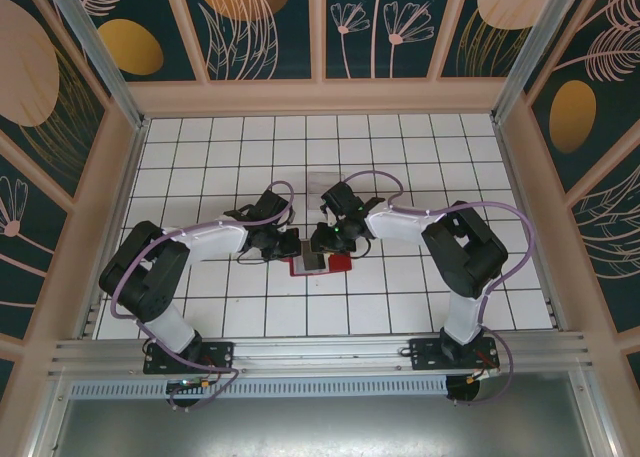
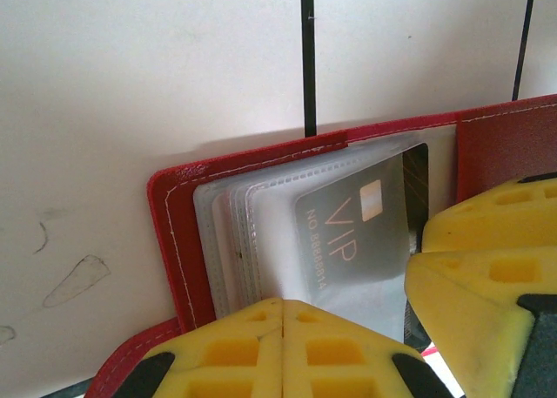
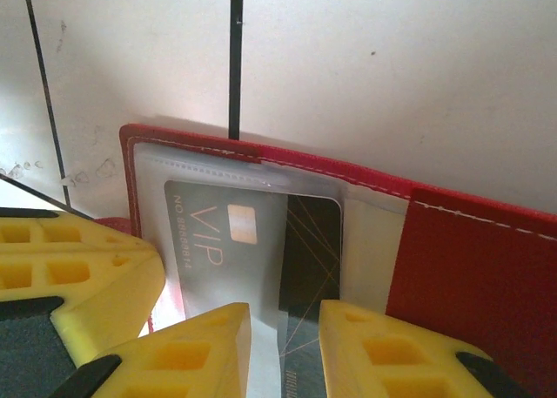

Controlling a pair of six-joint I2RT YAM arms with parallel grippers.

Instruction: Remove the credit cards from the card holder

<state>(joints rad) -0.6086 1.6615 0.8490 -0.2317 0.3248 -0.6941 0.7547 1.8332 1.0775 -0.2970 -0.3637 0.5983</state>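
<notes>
Open card holder (image 3: 470,259) lies under right claw (image 3: 285,318).

The table (image 1: 420,297) is a flat top of white square tiles parted by thin black grid lines, closed in on 3 sides by dark patterned walls in pale wooden frames (image 1: 320,97). A ribbed metal rail (image 1: 320,355) runs along its near edge. Only 2 things can be made out lying directly on the tiles: a clear plastic sheet and the red card holder (image 1: 338,265), spread open and flat a little nearer than the middle of the table, its far edge crossing a black grid line. In the left wrist view the bare tile left of the holder carries a few faint grey scuff marks (image 2: 74,280); the stitched red border sits flush on the surface.
</notes>
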